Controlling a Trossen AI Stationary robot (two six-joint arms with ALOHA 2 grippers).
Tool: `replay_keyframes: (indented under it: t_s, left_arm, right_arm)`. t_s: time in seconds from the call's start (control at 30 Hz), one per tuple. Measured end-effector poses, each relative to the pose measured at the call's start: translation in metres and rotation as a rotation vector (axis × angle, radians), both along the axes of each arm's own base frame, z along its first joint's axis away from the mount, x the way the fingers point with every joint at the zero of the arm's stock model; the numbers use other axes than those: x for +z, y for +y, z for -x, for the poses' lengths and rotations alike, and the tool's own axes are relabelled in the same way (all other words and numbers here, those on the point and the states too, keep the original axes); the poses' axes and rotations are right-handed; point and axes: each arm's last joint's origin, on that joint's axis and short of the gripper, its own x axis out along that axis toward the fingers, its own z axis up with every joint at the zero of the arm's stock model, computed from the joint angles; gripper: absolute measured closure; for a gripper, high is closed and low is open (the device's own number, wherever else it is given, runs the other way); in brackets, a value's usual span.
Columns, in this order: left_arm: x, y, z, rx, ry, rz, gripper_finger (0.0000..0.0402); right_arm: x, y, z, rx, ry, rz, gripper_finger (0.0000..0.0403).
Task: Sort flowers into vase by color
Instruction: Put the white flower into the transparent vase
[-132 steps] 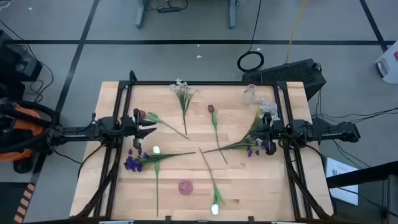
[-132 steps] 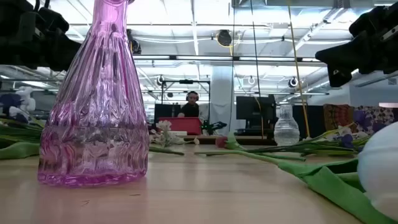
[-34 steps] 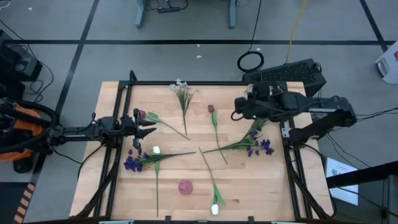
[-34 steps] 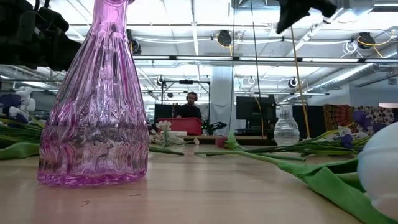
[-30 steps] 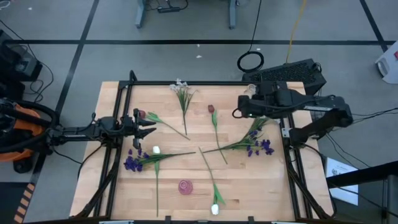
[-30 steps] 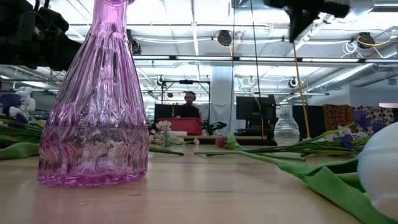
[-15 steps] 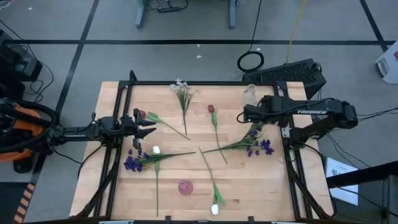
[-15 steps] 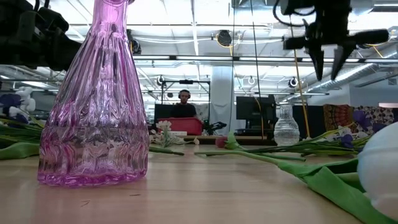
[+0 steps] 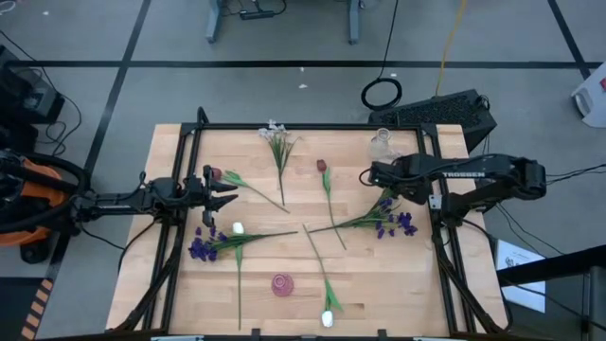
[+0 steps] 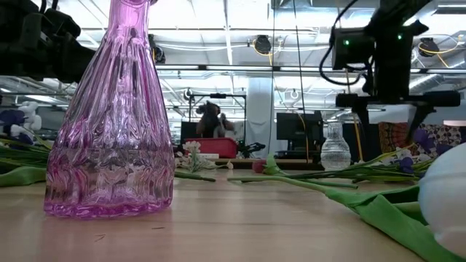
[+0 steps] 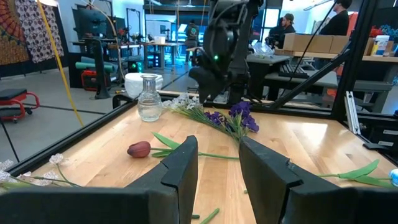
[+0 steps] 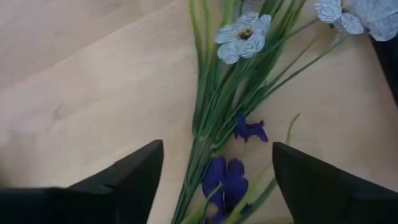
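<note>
The right gripper [image 9: 383,187] is held above the table [image 9: 180,284], pointing down, its fingers [image 12: 127,177] spread wide with nothing between them. Directly below it a bunch [image 9: 379,216] of purple and white flowers is seen; in the right wrist view its green stems [image 12: 208,118] run between the two fingers, with a white bloom [image 12: 244,36] at one end and purple petals [image 12: 225,175] nearer the camera. On the table the bunch lies with its long axis slanted, blooms toward the clear vase [image 9: 381,144] and the right rail, stem ends reaching toward the table's middle.

The left gripper [image 9: 230,190] is parked well above the table at the left rail, well apart from the clear vase, its fingers [image 11: 183,163] set partly apart and holding nothing. A red tulip [image 9: 214,174] lies just beside it, bud at the gripper, stem slanting toward the middle.

Farther from the clear vase, a white spray [image 9: 276,138] lies at the far edge, its stem pointing to the near edge. A second red tulip [image 9: 322,166] lies between that spray and the clear vase, bud toward the far edge. A purple cluster [image 9: 201,248] and a white tulip [image 9: 238,228] lie near the left rail. A pink vase [image 9: 282,284] stands by the near edge, and another white tulip [image 9: 327,318] lies just beside it.

On the right arm [image 9: 473,173] white lettering is seen, too small to be read with certainty.
</note>
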Motion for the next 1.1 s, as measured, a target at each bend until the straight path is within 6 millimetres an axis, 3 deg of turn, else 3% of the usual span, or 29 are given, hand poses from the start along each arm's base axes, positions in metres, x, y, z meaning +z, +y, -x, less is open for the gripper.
replay_keyframes:
  t_s: [0.3,0.47,0.7,0.87,1.1]
  left_arm:
    - [0.0,0.0,0.0,0.0,0.0,0.0,0.0278]
    - [0.0,0.0,0.0,0.0,0.001,0.0,0.0278]
    - [0.0,0.0,0.0,0.0,0.001,0.0,0.0278]
    - [0.0,0.0,0.0,0.0,0.001,0.0,0.0278]
    - [0.0,0.0,0.0,0.0,0.001,0.0,0.0278]
  right_arm:
    - [-0.024,-0.014,0.012,-0.056,-0.005,0.007,0.006]
    - [-0.047,-0.022,0.013,-0.096,-0.098,0.036,0.0065]
    - [-0.068,-0.026,0.016,-0.051,-0.023,-0.013,0.0086]
    - [-0.07,-0.027,0.018,0.021,0.032,-0.016,0.0153]
    - [-0.07,-0.025,0.022,0.089,0.088,0.015,0.0341]
